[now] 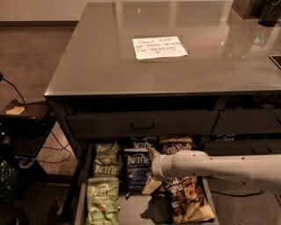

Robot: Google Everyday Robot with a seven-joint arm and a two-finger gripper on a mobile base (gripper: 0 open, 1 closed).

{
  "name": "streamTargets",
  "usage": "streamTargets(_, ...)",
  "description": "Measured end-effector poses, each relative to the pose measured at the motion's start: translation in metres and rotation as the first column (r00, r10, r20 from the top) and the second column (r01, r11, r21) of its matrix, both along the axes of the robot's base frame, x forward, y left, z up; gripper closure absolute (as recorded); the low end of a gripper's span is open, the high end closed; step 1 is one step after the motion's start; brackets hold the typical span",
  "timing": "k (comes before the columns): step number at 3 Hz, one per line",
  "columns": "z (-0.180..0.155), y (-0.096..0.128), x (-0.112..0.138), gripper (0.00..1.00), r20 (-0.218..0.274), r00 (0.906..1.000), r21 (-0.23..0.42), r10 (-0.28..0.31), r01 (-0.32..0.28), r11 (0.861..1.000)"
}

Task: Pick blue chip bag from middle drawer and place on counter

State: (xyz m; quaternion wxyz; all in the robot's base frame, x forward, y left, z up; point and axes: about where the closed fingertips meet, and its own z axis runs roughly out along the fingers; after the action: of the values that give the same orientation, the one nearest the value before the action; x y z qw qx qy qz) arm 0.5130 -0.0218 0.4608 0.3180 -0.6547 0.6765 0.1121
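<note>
The middle drawer (81, 193) is pulled open below the counter (109, 66) and holds several chip bags. The blue chip bag (137, 169) lies flat near its middle, navy with white "Kettle" lettering. My white arm reaches in from the right. My gripper (151, 171) sits at the bag's right edge. One tan finger (153, 154) points up and the other points down, spread apart. I cannot tell whether they touch the bag. The white handwritten note (159, 47) lies on the counter.
Green Kettle bags (105, 158) (102, 200) lie left of the blue one and Sea Salt bags (175, 146) (189, 200) to its right. A closed drawer with a bar handle (142, 126) sits above. A low stand with cables (22, 118) is at left. A dark object (270, 11) stands on the counter's far right.
</note>
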Motion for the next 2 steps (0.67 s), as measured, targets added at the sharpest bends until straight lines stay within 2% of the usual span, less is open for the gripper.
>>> streamTargets(2, -0.026, 0.012, 0.021, 0.0, 0.063, 0.9967, 0.057, 0.052, -0.056, 0.997)
